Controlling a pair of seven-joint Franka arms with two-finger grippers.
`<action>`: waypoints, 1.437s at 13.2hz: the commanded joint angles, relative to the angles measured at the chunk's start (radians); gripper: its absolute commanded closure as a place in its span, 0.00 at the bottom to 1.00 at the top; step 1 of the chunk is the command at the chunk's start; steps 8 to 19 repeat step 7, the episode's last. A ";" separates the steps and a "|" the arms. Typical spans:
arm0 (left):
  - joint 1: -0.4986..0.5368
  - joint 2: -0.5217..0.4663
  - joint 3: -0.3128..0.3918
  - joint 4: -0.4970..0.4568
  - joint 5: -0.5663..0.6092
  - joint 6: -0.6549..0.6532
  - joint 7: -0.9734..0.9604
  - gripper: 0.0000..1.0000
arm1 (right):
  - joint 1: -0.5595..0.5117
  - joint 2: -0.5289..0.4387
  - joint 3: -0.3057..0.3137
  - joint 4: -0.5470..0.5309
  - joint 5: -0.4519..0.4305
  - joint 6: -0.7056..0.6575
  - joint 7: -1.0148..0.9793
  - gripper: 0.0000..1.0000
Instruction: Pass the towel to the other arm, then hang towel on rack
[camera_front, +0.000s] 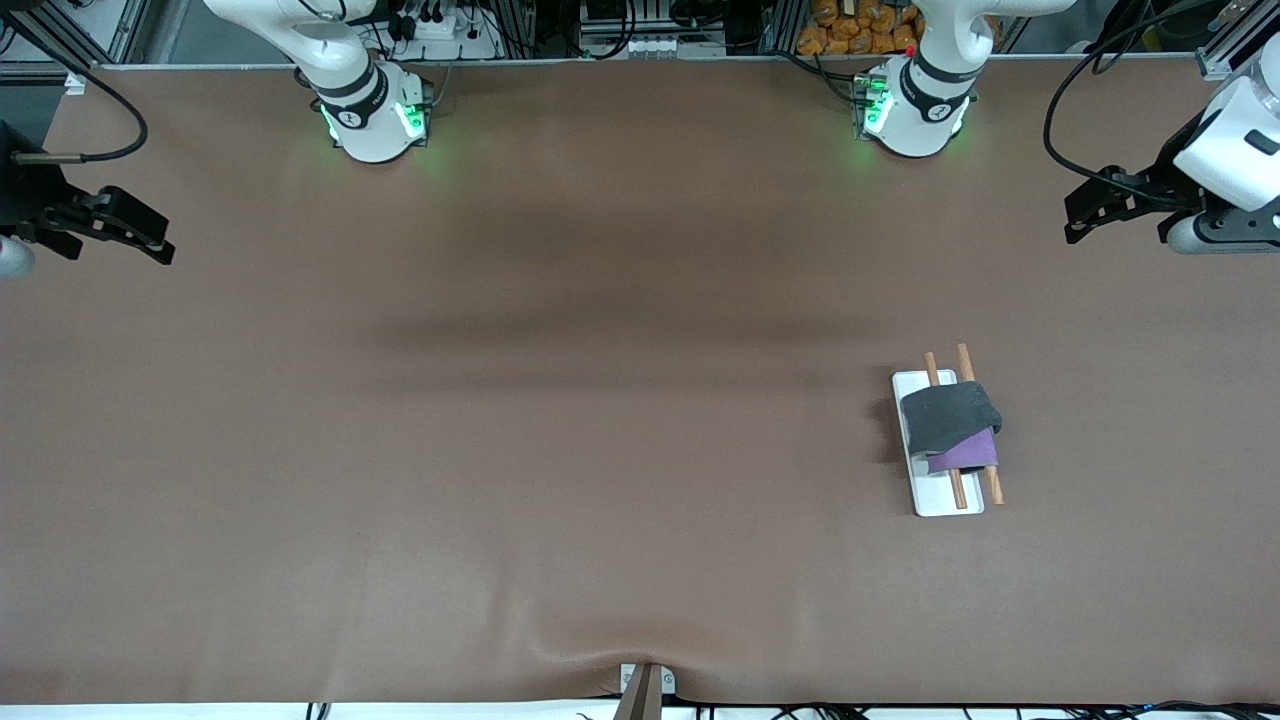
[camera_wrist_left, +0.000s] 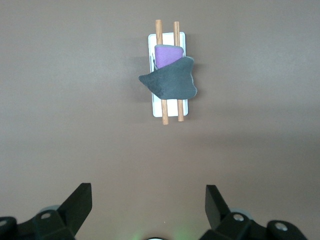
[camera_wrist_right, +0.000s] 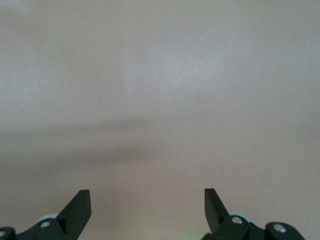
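Note:
The dark grey towel (camera_front: 948, 415) lies draped over the two wooden rods of the rack (camera_front: 945, 495), its purple reverse side showing toward the front camera. In the left wrist view the towel (camera_wrist_left: 170, 82) covers the rack (camera_wrist_left: 170, 107) at mid-length. My left gripper (camera_front: 1085, 215) hangs open in the air at the left arm's end of the table, away from the rack; its fingers (camera_wrist_left: 80, 202) hold nothing. My right gripper (camera_front: 150, 240) is open too, raised at the right arm's end of the table over bare cloth, with empty fingers (camera_wrist_right: 80, 205).
A brown cloth (camera_front: 600, 450) covers the whole table. A small metal bracket (camera_front: 645, 685) sits at the table edge nearest the front camera. Cables and boxes lie past the arms' bases (camera_front: 375, 120).

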 joint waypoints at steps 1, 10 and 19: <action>-0.007 -0.016 0.002 0.018 0.010 -0.024 -0.015 0.00 | -0.018 0.015 0.007 0.031 0.002 -0.022 0.005 0.00; -0.004 -0.019 0.005 0.025 0.012 -0.027 -0.015 0.00 | -0.015 0.015 0.010 0.030 0.002 -0.024 0.009 0.00; -0.004 -0.019 0.005 0.025 0.012 -0.027 -0.015 0.00 | -0.015 0.015 0.010 0.030 0.002 -0.024 0.009 0.00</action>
